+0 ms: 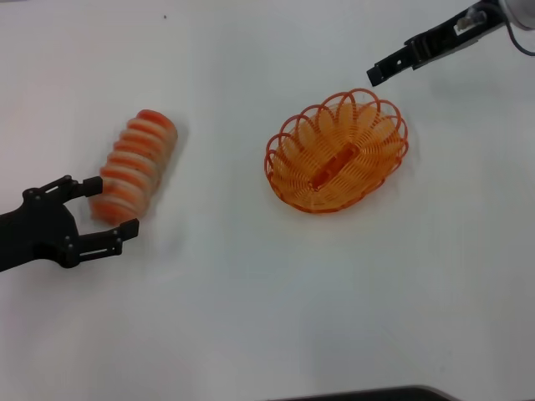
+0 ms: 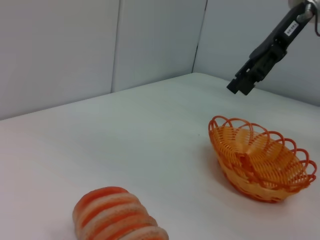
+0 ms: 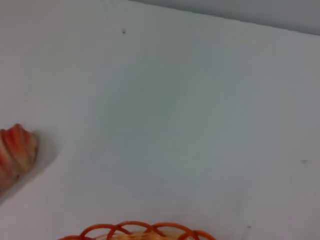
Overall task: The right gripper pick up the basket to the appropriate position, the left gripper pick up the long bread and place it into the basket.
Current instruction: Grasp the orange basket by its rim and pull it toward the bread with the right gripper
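My two claws near a basket (image 1: pixel 337 152) on a white tabletop (image 1: pixel 251 317).
Left claw (image 1: pixel 107 212), spread open, straddles the long bread's (image 1: pixel 132 165) end, left of the basket; right claw (image 1: pixel 374 76) hovers just behind the basket, grip unclear.

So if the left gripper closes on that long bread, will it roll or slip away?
The long bread looks rounded, so a sideways nudge could roll it. Its ridged crust probably gives the open left gripper, straddling its near end, some purchase. It seems stiff enough not to sag.
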You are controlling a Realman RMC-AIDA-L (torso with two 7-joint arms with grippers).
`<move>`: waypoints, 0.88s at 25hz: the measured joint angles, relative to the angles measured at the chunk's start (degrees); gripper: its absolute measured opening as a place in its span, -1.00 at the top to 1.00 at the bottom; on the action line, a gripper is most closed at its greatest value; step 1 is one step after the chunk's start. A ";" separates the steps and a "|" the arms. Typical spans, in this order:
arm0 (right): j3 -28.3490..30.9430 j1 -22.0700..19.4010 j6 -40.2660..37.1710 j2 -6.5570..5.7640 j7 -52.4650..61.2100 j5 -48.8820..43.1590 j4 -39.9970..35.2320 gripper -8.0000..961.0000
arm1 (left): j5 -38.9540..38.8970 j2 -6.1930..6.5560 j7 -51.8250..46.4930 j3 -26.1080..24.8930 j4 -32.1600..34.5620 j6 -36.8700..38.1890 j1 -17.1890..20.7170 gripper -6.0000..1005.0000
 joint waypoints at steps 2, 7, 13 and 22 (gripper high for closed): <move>-1.60 0.76 0.49 0.44 0.40 -1.15 0.37 -0.84 | 0.00 -0.03 -0.14 0.00 0.02 0.13 0.00 -0.81; -6.95 1.00 3.40 0.87 1.39 -1.55 2.61 -0.84 | 0.00 -0.25 -0.20 -0.01 0.03 0.20 0.04 -0.81; -10.23 0.65 7.29 0.44 2.03 -1.62 7.09 -0.84 | 0.00 -0.30 -0.25 -0.16 0.01 0.20 0.01 -0.81; -13.76 1.09 9.15 0.37 2.03 -1.76 9.38 -0.81 | -0.03 -0.43 -0.38 -0.18 0.00 0.18 -0.24 -0.80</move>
